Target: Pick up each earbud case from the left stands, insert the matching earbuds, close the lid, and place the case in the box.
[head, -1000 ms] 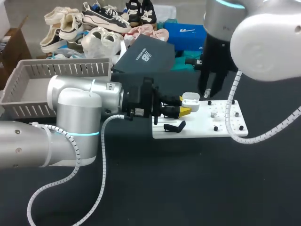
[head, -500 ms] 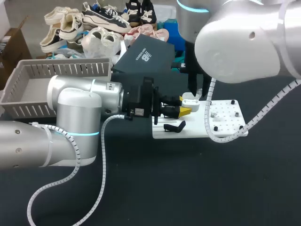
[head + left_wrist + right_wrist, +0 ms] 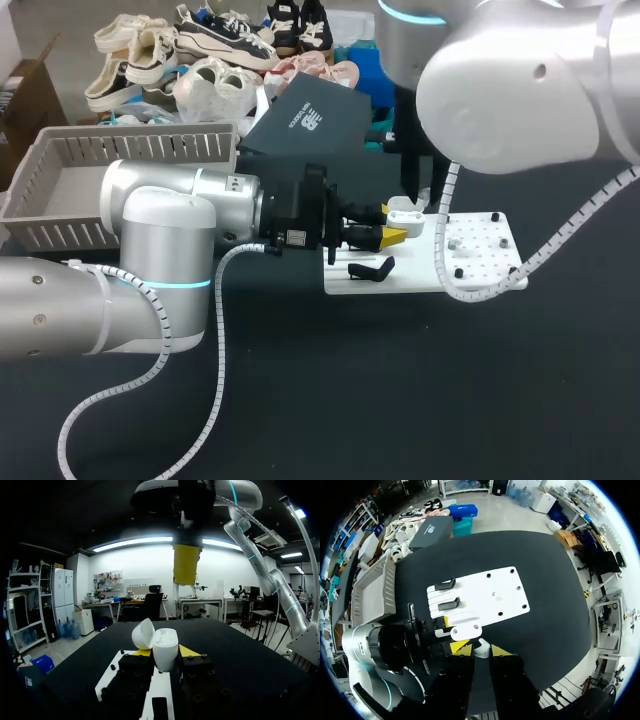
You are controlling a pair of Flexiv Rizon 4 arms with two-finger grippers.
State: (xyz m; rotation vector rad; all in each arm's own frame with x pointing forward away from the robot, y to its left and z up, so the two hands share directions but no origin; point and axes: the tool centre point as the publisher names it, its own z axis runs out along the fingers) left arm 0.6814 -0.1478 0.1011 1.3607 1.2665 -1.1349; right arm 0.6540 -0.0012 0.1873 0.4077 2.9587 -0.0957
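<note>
A white earbud case (image 3: 405, 214) with its lid swung up sits in my left gripper (image 3: 394, 229), which is shut on it just above the left end of the white board (image 3: 480, 262). In the left wrist view the case (image 3: 165, 651) stands upright between the yellow fingertips (image 3: 187, 651). My right gripper (image 3: 186, 564) hangs directly over the case. Looking down in the right wrist view, my right gripper (image 3: 481, 650) is shut on a small white earbud (image 3: 481, 651), with the open case (image 3: 464, 629) right below it.
Black stands (image 3: 445, 585) sit on the board's left part, one of them (image 3: 370, 268) just below the held case. Small black pegs (image 3: 458, 272) dot the board's right side. A grey basket (image 3: 120, 150) stands at the far left, a dark box (image 3: 305, 120) behind.
My right arm has shifted slightly left from just beside the held case to above it, then stayed there. The left arm has not moved.
</note>
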